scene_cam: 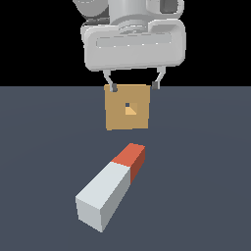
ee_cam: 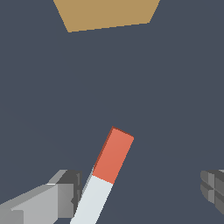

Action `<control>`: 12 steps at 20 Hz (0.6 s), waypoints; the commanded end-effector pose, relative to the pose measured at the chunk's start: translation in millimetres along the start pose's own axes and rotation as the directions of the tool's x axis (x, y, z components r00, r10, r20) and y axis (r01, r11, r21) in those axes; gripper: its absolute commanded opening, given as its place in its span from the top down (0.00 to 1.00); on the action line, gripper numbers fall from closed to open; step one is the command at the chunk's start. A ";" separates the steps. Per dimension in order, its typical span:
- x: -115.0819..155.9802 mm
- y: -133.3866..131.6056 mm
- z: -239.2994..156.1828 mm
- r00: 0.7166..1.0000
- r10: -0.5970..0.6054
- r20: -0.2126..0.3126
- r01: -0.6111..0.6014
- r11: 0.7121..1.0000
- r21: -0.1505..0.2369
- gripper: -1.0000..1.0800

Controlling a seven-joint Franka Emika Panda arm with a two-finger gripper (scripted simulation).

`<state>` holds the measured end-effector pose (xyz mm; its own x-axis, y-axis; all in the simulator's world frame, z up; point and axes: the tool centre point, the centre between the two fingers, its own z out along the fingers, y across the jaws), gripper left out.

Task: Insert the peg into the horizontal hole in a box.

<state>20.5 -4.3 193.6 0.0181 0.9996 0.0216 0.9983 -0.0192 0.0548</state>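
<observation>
The peg (scene_cam: 110,186) lies flat on the dark floor, a white bar whose red-orange end points toward the box. Farther back stands the tan box (scene_cam: 127,107), its square face toward the camera with the small dark hole (scene_cam: 127,105) near its centre. My gripper (scene_cam: 134,87) hangs open high above the floor, in front of the box's upper edge, with nothing between its fingers. In the wrist view the peg (ee_cam: 107,173) lies between the two spread fingers (ee_cam: 65,194), nearer one of them, and the box (ee_cam: 107,13) shows at the frame edge.
The dark grey floor (scene_cam: 206,171) stretches around the peg and the box. Nothing else stands on it in either view.
</observation>
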 end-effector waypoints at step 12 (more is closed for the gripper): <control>-55.0 -15.5 47.8 0.984 0.177 0.017 -0.177 0.984 0.018 0.04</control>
<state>11.2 -44.8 155.9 0.1533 0.9880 0.0165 0.9873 -0.1539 0.0384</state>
